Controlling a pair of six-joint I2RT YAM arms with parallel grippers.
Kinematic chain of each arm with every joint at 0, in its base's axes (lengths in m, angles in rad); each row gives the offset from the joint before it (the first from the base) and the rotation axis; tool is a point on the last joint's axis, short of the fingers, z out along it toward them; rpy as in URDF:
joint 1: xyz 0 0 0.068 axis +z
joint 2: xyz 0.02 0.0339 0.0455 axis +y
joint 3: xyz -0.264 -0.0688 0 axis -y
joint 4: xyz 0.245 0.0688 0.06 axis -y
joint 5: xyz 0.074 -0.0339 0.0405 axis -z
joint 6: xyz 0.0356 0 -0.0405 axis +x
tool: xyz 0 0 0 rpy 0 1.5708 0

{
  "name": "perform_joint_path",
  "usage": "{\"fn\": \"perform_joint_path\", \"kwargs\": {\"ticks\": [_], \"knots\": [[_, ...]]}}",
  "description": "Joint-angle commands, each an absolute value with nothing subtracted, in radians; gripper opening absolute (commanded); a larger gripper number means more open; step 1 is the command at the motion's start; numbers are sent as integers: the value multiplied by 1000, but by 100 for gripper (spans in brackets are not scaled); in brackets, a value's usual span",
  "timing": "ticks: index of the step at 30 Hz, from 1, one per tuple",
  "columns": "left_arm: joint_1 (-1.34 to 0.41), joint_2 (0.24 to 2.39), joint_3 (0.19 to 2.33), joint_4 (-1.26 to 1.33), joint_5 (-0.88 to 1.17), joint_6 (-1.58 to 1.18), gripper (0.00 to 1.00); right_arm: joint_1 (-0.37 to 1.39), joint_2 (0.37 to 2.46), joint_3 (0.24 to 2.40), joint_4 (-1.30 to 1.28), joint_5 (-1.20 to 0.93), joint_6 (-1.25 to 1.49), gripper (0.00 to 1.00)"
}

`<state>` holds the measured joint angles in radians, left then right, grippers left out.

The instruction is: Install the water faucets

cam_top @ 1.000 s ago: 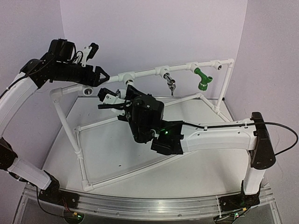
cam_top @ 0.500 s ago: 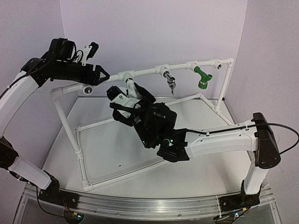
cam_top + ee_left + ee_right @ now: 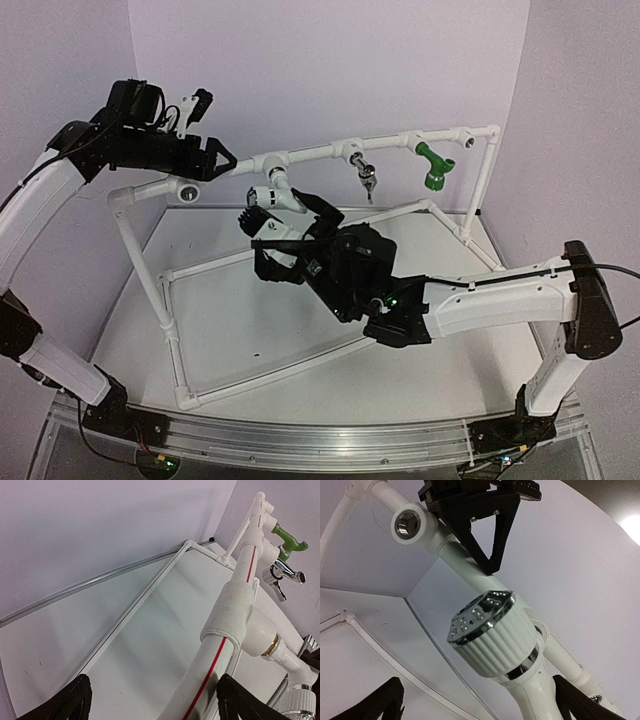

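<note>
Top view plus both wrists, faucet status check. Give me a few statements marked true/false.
1. The white faucet sits in a fitting on the top rail. True.
2. The right gripper is clamped on the white faucet. False: its jaws stand wide open, with the faucet loose between the fingers.
3. The green faucet lies on the table. False: it hangs from the top rail, to the right of the chrome faucet.
4. The left gripper straddles the top rail, jaws open. True.
5. Every socket on the frame holds a faucet. False: the socket at the frame's left corner is empty.
</note>
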<state>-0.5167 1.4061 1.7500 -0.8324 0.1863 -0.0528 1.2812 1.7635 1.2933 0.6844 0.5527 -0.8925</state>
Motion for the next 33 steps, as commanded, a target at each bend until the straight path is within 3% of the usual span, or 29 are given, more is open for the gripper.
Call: {"fn": "perform_joint_path", "kwargs": {"ticks": [1, 10, 22, 27, 31, 33], "knots": [[-508, 1436, 1795, -867, 176, -48, 87, 1294, 1694, 1270, 635, 521, -881, 98], [-506, 1451, 1857, -888, 199, -54, 99, 1295, 1542, 1226, 471, 388, -812, 98], [-507, 1424, 1973, -892, 298, -82, 100, 1294, 1401, 1272, 280, 283, -649, 98], [-502, 1531, 2193, -1008, 194, -143, 100, 1290, 1395, 1357, 258, 302, -581, 98], [-403, 1692, 2524, -1221, 141, -261, 100, 1205, 1447, 1503, 241, 328, -486, 98], [-333, 1699, 2523, -1206, 154, -299, 100, 1156, 1478, 1573, 228, 337, -462, 98]]}}
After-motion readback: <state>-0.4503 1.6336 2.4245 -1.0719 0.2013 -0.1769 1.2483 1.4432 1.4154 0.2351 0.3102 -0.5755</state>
